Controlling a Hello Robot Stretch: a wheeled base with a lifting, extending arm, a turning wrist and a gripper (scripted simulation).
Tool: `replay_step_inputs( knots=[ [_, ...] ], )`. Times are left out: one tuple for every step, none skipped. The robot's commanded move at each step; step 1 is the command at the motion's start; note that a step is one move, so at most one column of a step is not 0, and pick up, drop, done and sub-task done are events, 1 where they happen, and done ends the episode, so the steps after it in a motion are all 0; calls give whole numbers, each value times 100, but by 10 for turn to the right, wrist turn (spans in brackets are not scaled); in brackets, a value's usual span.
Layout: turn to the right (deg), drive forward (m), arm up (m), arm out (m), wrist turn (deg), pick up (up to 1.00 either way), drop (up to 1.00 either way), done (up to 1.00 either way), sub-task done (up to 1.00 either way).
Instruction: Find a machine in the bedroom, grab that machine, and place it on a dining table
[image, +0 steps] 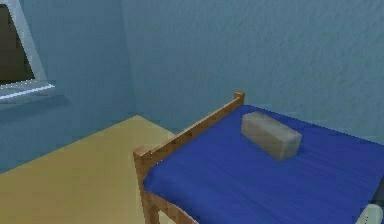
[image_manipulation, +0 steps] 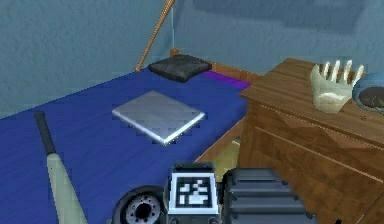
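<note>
In the forward view a blue-covered bed (image: 250, 175) with a wooden frame is lying toward four o'clock, a grey box-shaped block is resting on it near three o'clock, and a window (image: 18, 50) is showing at ten o'clock. In the arm side view the machine (image_manipulation: 158, 116), a flat silver slab like a closed laptop, is lying on the blue cover at the centre. A dark cushion (image_manipulation: 181, 67) is sitting at twelve o'clock and a baseball bat (image_manipulation: 58, 178) is lying at eight. A wooden dresser (image_manipulation: 300, 150) is standing at three o'clock, carrying a pale hand-shaped sculpture (image_manipulation: 335, 88). The gripper (image_manipulation: 137, 208) is showing at six o'clock beside a white marker square (image_manipulation: 195, 192). Its far end is cut off, so I cannot tell its state or whether it is holding anything.
</note>
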Motion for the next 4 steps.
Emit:
replay_step_inputs(
  knots=[
    [0, 0, 0, 42, 0, 0, 0, 0, 0],
    [0, 0, 0, 0, 450, 0, 0, 0, 0],
    [0, 0, 0, 0, 450, 0, 0, 0, 0],
    [0, 0, 0, 0, 450, 0, 0, 0, 0]
  ],
)
